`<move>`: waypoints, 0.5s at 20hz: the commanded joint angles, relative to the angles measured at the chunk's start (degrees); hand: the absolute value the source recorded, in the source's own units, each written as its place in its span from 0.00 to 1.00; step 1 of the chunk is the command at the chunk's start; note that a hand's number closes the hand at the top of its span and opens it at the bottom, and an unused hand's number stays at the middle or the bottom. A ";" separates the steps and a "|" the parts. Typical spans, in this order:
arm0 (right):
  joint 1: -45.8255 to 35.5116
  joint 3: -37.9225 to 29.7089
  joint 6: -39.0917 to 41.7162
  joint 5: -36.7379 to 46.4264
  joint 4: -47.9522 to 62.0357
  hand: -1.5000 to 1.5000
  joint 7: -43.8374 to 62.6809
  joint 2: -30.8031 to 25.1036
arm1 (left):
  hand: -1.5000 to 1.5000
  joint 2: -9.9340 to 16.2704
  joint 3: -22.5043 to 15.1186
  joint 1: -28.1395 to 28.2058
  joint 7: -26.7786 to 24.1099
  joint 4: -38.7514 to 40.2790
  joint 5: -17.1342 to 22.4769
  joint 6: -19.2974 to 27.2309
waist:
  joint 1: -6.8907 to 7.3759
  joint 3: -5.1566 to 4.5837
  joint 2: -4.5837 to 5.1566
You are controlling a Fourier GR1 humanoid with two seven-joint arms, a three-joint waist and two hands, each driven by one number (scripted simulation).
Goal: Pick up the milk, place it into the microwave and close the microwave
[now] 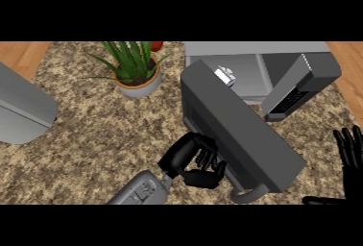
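Observation:
The grey microwave [284, 57] stands at the back right of the counter. Its dark door [237, 129] is swung out toward me, partly across the opening. The white milk carton [225, 76] stands inside the cavity, only partly visible past the door's top edge. My left hand [190, 161] rests against the door's outer face near its lower end, fingers relaxed and touching the panel, not round the curved handle [248, 194]. My right hand [349, 153] stays open at the right edge, fingers up, holding nothing.
A potted green plant [135, 72] stands at the back, left of the microwave. A grey appliance [21, 110] sits at the left edge. The counter top [106, 139] is speckled stone, with wooden floor beyond its corners.

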 commanded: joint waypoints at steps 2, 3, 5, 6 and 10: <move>-1.78 -0.07 2.16 -2.99 -5.41 0.00 4.33 -1.85 | 1.00 -0.39 -10.73 -7.25 2.23 9.39 8.65 7.70 | -2.25 -0.06 0.51; -1.12 1.01 2.86 -2.61 -6.10 0.00 4.13 -1.50 | 1.00 -0.39 -9.83 -11.34 5.62 9.78 12.00 4.83 | -2.44 -0.04 0.52; -3.28 1.15 4.07 -4.12 -6.41 0.00 5.74 -2.31 | 1.00 -0.39 -13.19 -12.19 4.42 12.01 14.16 6.76 | -3.81 -0.08 0.92; -2.54 2.16 4.35 -3.31 -7.78 0.00 5.63 -2.17 | 1.00 -0.39 -14.94 -13.40 5.24 12.05 15.48 8.42 | -3.93 -0.08 0.81; -3.80 2.52 7.34 -5.63 -8.84 0.00 6.85 -3.56 | 0.00 -0.39 -15.43 -14.67 2.76 12.20 20.52 11.78 | -7.08 -0.17 1.50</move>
